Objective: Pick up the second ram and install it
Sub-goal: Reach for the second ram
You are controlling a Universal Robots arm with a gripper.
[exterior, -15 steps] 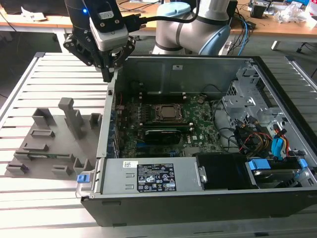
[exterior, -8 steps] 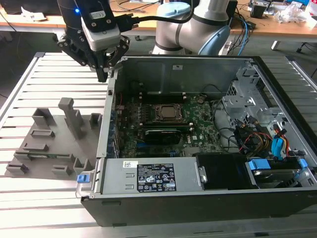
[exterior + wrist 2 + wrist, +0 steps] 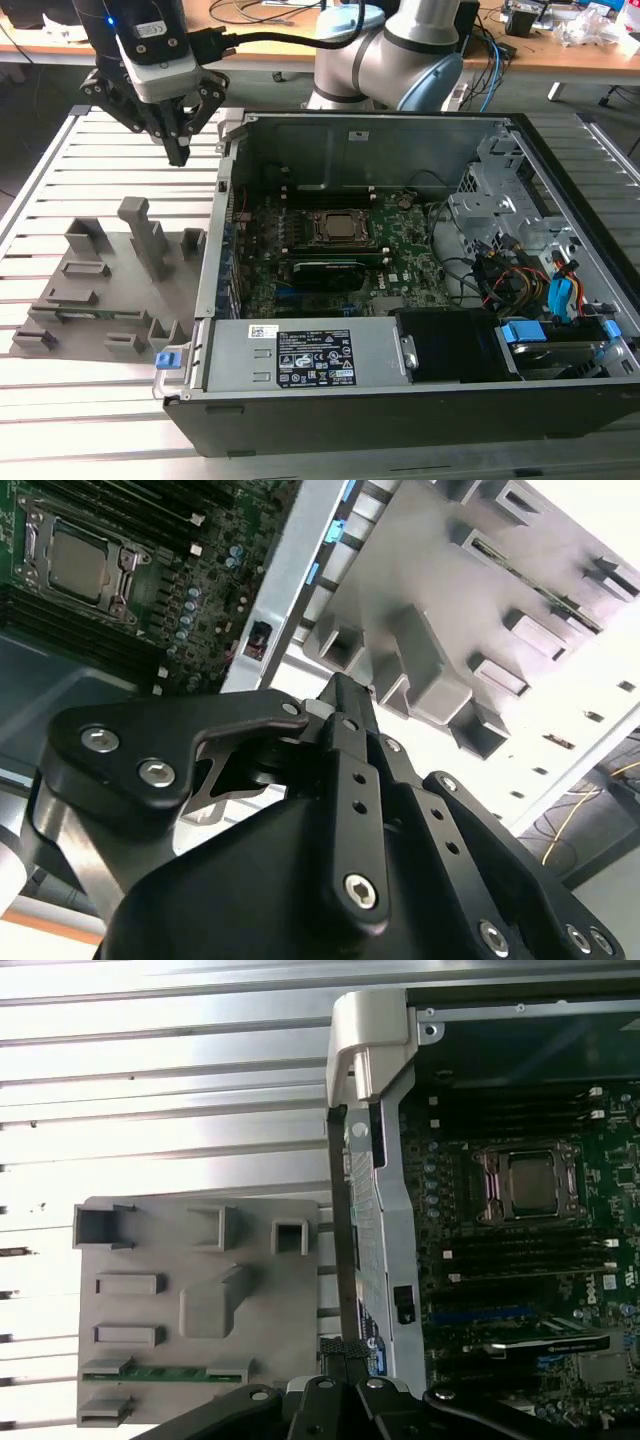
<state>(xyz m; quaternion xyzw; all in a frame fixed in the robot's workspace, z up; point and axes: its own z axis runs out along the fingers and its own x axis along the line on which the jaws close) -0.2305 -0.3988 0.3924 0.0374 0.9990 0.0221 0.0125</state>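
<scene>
Up over the slatted table [image 3: 60,160], my pincer [image 3: 181,155] hangs clenched, gripping nothing.
Nearby, the second ram [image 3: 165,1370] sits slotted in the grey holder [image 3: 120,290]; the white label [image 3: 313,359] on the computer case [image 3: 400,425] is unreadable.

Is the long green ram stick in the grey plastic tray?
Yes, the long green ram stick lies in the grey plastic tray.

The place looks like a robotics lab or test workshop. A robot arm [image 3: 400,50] stands over a slatted metal worktop [image 3: 100,150] that carries an open computer case [image 3: 350,140] and a grey holder fixture [image 3: 100,290]. Cable-strewn wooden desks [image 3: 250,45] line the back.
</scene>
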